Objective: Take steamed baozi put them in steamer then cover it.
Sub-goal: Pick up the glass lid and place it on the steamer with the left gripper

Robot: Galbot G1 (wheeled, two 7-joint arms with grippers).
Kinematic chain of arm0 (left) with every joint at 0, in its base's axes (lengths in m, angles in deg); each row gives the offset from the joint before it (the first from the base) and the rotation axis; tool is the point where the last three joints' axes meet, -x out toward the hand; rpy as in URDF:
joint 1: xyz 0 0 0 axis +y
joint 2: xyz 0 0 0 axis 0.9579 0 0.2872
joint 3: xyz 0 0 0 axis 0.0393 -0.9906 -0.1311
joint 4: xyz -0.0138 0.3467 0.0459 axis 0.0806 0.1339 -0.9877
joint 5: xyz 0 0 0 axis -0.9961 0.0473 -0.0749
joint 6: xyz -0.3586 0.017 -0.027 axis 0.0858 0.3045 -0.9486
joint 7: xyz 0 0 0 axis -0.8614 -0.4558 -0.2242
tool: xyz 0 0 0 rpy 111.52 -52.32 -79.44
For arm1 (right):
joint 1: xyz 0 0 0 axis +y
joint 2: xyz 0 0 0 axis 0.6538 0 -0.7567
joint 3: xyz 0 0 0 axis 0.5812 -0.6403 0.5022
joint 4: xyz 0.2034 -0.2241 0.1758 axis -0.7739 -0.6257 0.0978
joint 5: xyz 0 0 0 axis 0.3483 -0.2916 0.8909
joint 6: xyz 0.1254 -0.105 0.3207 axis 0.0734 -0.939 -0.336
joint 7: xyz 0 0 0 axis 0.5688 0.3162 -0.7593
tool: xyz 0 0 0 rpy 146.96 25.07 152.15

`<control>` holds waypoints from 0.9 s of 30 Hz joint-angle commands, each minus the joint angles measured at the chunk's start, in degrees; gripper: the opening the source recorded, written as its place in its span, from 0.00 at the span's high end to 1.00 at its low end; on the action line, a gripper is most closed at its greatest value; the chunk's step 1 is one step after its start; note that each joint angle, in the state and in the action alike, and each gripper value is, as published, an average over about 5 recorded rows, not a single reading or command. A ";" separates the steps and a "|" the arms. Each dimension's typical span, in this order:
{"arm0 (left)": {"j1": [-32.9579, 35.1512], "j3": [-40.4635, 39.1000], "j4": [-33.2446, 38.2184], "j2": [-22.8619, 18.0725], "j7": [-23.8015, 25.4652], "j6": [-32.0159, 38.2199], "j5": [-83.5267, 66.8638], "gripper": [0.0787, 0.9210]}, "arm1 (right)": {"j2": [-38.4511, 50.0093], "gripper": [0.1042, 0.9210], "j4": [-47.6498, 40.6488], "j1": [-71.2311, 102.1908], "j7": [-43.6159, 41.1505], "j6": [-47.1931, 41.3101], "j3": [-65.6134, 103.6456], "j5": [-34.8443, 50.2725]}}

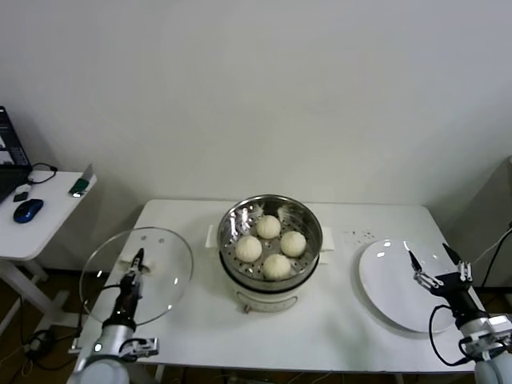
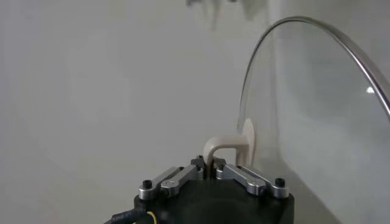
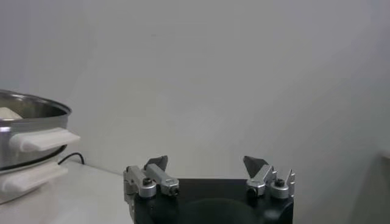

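1. The steamed baozi [image 1: 270, 245], four pale buns, already sit inside the steamer [image 1: 270, 210] at the middle of the bench [image 1: 352, 320]; judging by that, only the covering is left.
2. The cover [image 1: 164, 276] is the thing in hand now: it lies over the bench's left end, well apart from the steamer, its glass disc seen nearly flat from the head view.
3. The left gripper [image 2: 210, 167] has its jaws pressed together on the cover's white handle [image 2: 226, 146], pinching it by the outer bar of the arch; in the wrist view the glass stands just beyond the jaws.
4. To do this step well, I would lift the cover clear of the bench before travelling, keep it level so the pinched handle does not twist, and carry it rightward until its metal rim [image 2: 341, 45] is centred over the steamer's rim.
5. Lower it straight down, not sliding, so the edge does not catch the steel wall or press on a bun.
6. The right gripper [image 1: 438, 270] waits over the white plate [image 1: 388, 276] at the bench's right end, jaws spread wide and holding nothing.
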 commanded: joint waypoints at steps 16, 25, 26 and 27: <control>-19.41 -32.05 15.81 9.40 11.02 -26.02 -3.53 0.91 | 2.26 0.12 -3.58 -8.71 1.32 -0.99 -7.59 -2.76; -31.89 -40.42 9.97 1.41 22.88 -28.25 1.62 0.91 | 1.65 0.12 -4.85 -9.35 1.19 -0.70 -7.02 -3.00; -32.88 -41.12 9.11 0.49 23.58 -28.44 1.99 0.91 | 1.54 0.12 -4.94 -9.34 1.19 -0.66 -6.85 -3.07; -33.71 -41.85 8.20 -0.54 24.27 -28.55 2.41 0.91 | 1.40 0.12 -5.02 -9.31 1.18 -0.62 -6.63 -3.13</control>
